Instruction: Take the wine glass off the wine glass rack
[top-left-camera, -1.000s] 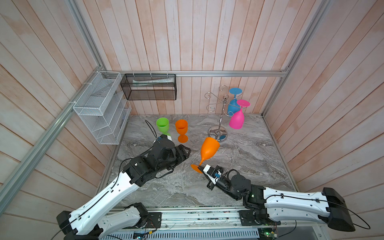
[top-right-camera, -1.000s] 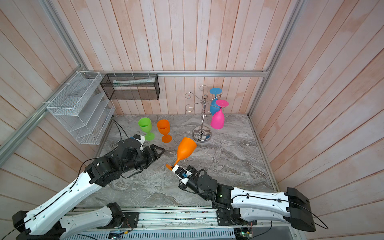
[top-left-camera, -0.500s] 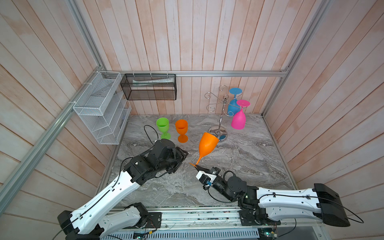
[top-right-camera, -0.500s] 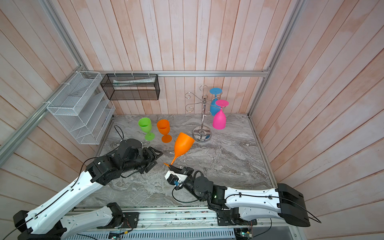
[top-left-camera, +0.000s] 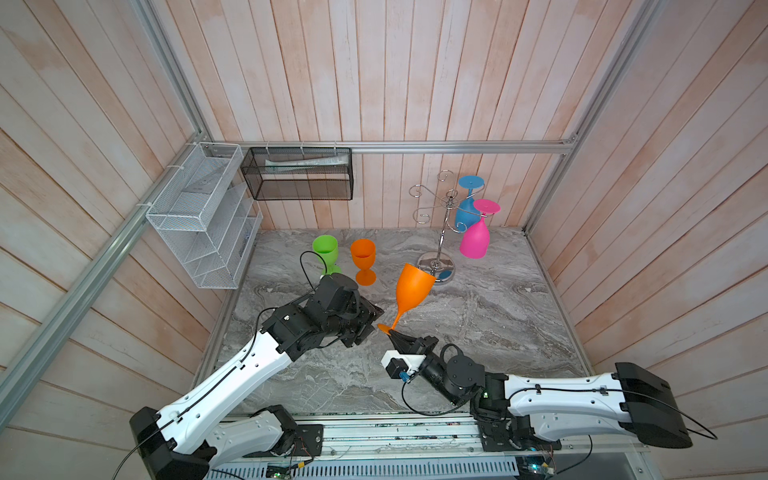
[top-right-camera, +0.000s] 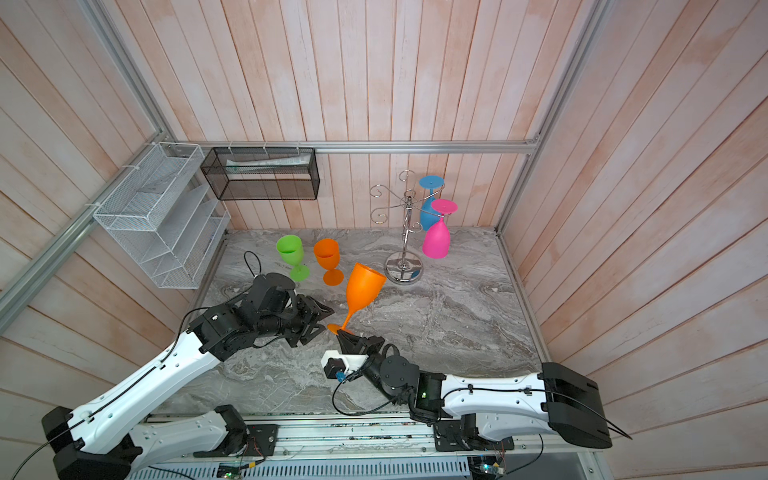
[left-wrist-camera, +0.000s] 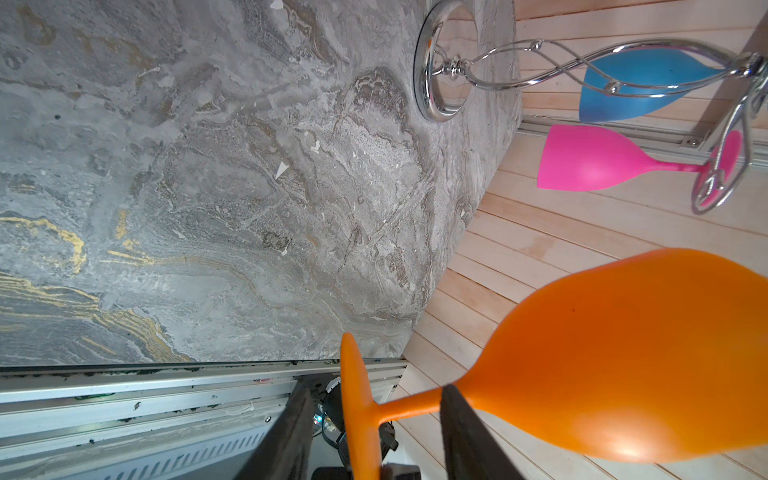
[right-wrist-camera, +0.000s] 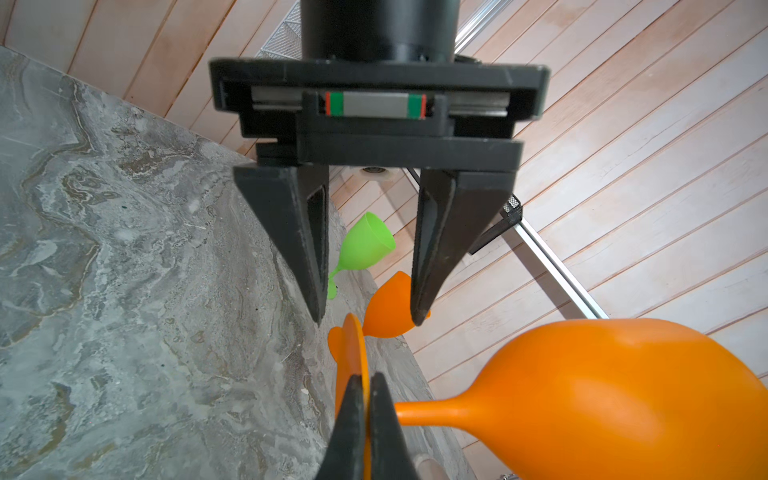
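- The right hand (top-left-camera: 392, 334) is closed tight on the orange wine glass (top-left-camera: 411, 291). It nips the thin foot disc edge-on between its fingertips (right-wrist-camera: 353, 399).
- From that pinch the stem and bowl lean up and away from the hand, clear of the tabletop (top-left-camera: 478, 332).
- The left hand (right-wrist-camera: 368, 320) is about half open and has hold of nothing. It faces the right hand, with one fingertip on each side of the foot's rim. I see no contact there.
- The glass is already off the wine glass rack (top-left-camera: 446, 224), which stands beyond the bowl, well apart from both hands. A pink glass (top-left-camera: 473, 241) and a blue glass (top-left-camera: 464, 212) hang upside down on the rack's arms farthest from the hands.
- By its matte, even colour the glass looks like moulded plastic, so I judge it light, stiff and not brittle. Its surface is smooth, though, and likely slick against hard fingers.
- A grip on the foot's edge is a poor one. The bowl sits far out on a long lever and could swing or twist in the pinch.
- The stem looks like the better place to hold, close under the bowl, with the fingers closing across it. The left hand would have to come further in along the glass to reach it.
- A green glass (top-left-camera: 325, 249) and a second orange glass (top-left-camera: 363, 255) stand upright just behind the left hand. A wide swing could tip them.
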